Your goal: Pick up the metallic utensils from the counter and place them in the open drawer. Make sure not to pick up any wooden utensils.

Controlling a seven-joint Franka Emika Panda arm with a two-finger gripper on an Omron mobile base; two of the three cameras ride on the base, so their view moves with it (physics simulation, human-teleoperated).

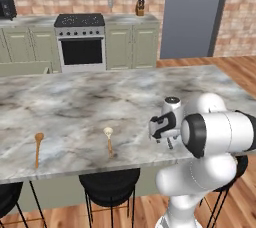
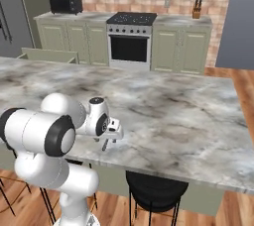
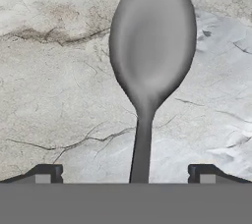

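A dark grey metallic spoon lies flat on the marbled counter, bowl away from me. Its handle runs down between my open gripper, with one fingertip on each side and neither touching it. From the base views the gripper points down just above the counter near its front edge. Two wooden utensils lie further left along that edge: an orange-brown spoon and a pale-headed spoon with a tan handle. The open sage-green drawer shows beyond the counter's far side.
Black bar stools stand under the counter's front edge. A stove and green cabinets line the brick back wall, with a knife block on that far counter. Wood floor lies to the right.
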